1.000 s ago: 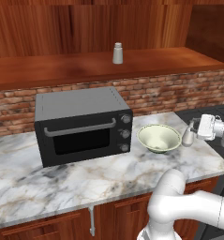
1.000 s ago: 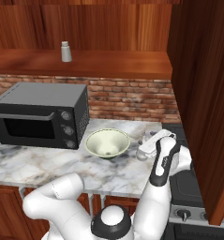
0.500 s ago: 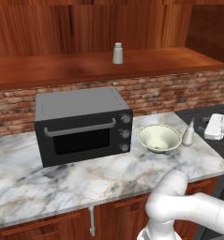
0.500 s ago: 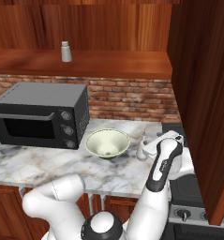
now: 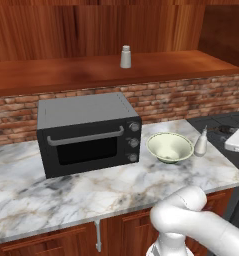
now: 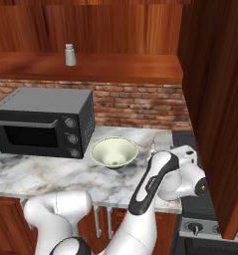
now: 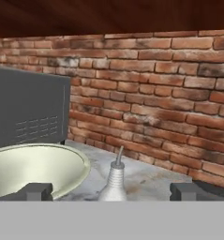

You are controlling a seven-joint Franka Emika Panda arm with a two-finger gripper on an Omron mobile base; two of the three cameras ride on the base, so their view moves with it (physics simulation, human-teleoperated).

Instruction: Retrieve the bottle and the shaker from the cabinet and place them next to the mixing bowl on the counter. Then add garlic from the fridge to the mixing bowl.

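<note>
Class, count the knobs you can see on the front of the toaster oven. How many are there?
3: knobs stacked in a column down the right of the toaster oven front, beside its door. None look hidden.

A dark toaster oven (image 5: 88, 132) sits on the marble worktop (image 5: 66, 192), backed against the red brick wall (image 7: 146, 98). Above runs a wooden shelf (image 5: 66, 72), and a stove (image 6: 200, 229) stands at the worktop's right end.

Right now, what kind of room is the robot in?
Most likely a kitchen. A toaster oven and a mixing bowl sit on a marble counter against a brick wall, and a shaker stands on the wooden shelf above.
</note>
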